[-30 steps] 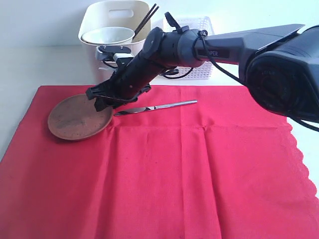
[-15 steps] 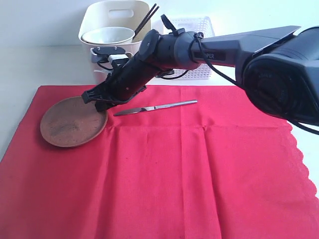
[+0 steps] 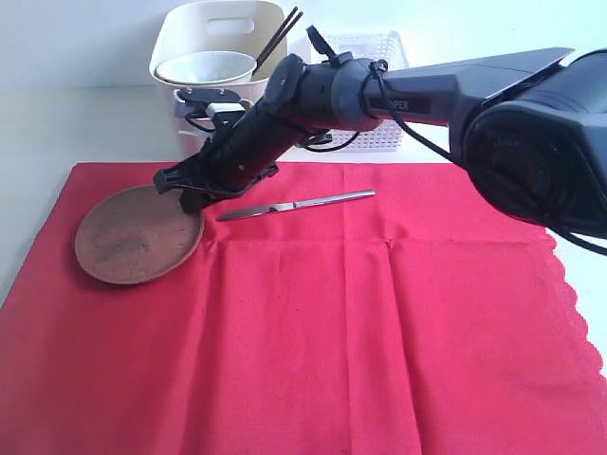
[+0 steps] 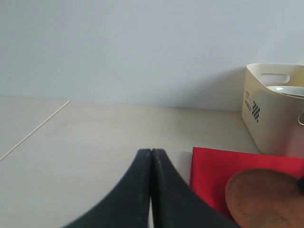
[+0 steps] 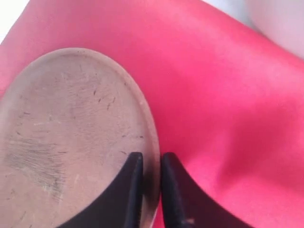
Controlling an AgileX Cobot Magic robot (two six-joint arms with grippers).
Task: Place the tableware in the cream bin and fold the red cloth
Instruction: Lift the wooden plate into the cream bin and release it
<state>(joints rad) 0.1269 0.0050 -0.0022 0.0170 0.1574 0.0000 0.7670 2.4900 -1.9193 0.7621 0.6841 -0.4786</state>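
On the left end of the red cloth (image 3: pixel 379 322) lies the brown plate (image 3: pixel 128 248), its rim pinched between the right gripper's (image 5: pixel 151 159) nearly closed jaws. It looks stiff, fairly light and matte rather than slippery; held by one edge, it may swing. Behind it stands the cream bin (image 3: pixel 213 28). The left gripper (image 4: pixel 151 159) is pressed together, empty, over the table (image 4: pixel 71 142).
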